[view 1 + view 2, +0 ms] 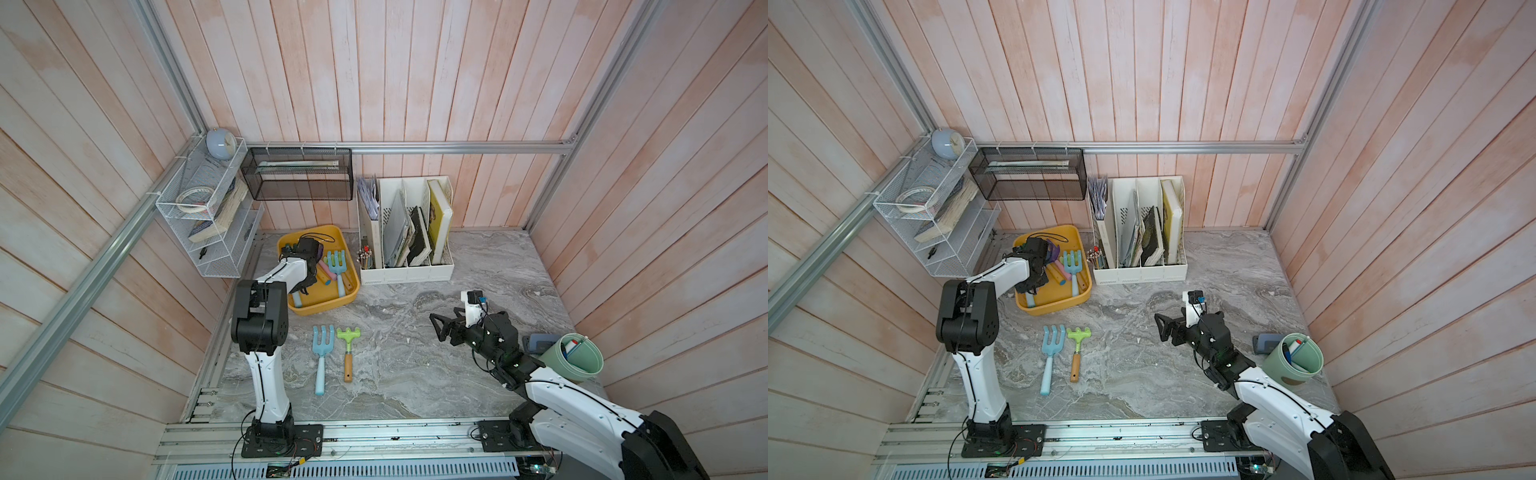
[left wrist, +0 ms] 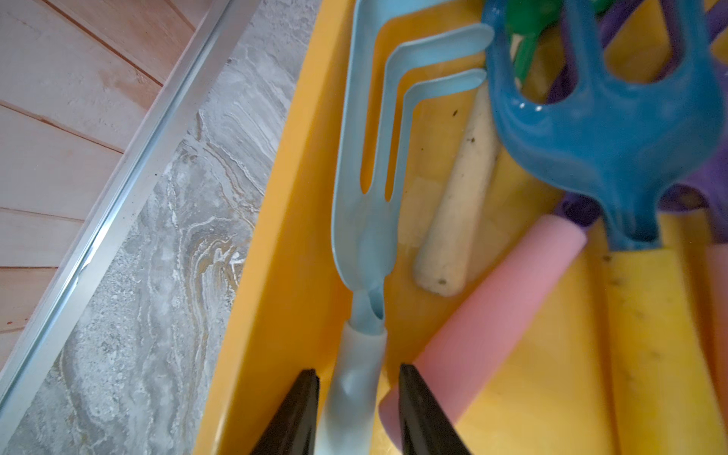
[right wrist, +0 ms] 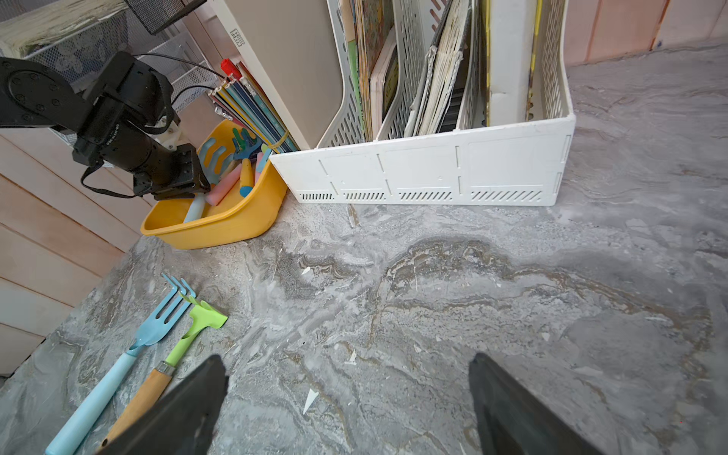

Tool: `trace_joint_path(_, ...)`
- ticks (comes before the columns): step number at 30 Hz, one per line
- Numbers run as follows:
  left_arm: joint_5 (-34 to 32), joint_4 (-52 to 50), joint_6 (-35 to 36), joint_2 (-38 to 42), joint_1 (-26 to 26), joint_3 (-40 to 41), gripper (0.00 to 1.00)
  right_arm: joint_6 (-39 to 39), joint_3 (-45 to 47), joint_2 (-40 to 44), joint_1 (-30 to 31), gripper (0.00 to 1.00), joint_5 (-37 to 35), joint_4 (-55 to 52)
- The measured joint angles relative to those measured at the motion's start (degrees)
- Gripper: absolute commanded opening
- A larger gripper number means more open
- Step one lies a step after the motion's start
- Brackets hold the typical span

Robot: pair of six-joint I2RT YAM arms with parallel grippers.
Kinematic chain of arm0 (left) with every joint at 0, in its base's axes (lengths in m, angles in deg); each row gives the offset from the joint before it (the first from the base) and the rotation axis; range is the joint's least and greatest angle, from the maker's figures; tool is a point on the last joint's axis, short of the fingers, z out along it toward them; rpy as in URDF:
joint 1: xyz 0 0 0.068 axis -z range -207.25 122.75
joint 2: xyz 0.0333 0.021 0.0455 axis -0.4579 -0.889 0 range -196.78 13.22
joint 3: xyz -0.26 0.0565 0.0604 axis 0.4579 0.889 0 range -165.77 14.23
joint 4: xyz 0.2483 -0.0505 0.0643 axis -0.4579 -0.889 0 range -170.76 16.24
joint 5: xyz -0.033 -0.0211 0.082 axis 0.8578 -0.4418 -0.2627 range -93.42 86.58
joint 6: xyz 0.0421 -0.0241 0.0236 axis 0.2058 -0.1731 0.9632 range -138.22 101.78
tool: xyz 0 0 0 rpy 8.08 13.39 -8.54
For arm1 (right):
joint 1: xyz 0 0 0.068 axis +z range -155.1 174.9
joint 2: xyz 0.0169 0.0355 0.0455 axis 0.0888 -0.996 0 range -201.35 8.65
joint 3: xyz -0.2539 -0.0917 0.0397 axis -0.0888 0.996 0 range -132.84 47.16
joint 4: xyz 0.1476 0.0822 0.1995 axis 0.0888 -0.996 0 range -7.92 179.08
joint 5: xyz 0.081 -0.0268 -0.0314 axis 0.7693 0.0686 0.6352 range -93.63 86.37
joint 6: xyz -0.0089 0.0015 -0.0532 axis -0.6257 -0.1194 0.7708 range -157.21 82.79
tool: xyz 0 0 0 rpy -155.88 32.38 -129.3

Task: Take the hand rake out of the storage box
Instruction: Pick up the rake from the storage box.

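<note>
Left gripper [image 2: 356, 394] straddles the handle of the hand rake [image 2: 366, 220], jaws narrow, grip unclear; a pink handle [image 2: 492, 311] crowds one finger; the rake lies lengthwise along the left wall of the storage box [image 2: 291, 236], tines toward the back edge of the table [image 1: 415, 374]; right gripper [image 3: 346, 374] gapes empty.

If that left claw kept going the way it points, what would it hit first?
Probably the yellow storage box, its floor: the left gripper straddles the handle of the light blue hand rake lying in it. Depth is hard to judge.
</note>
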Motion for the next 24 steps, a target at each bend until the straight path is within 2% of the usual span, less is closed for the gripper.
trace_joint_path(5, 0.11, -0.07, 0.00, -1.31, 0.02, 0.11, 0.30, 0.00, 0.00, 0.02, -0.07, 0.98, -0.28, 0.13)
trace_joint_path(9, 0.61, 0.15, 1.25, -1.51, 0.35, -0.24, 0.18, -0.02, 0.00, 0.02, -0.26, 0.98, -0.37, 0.17)
trace_joint_path(17, 1.70, -0.07, 1.86, 0.24, 0.63, 0.17, 0.10, -0.07, 0.00, -0.31, -0.39, 0.98, -0.46, 0.17)
trace_joint_path(20, 2.75, 0.70, 3.52, 5.81, 1.44, 2.45, 0.06, -0.33, 0.00, -0.37, -0.42, 0.98, -0.15, 0.33)
trace_joint_path(24, 8.57, 6.45, 6.27, 20.11, 3.52, 8.96, 0.01, -1.22, -0.09, -1.14, -0.42, 0.98, 1.38, 0.48)
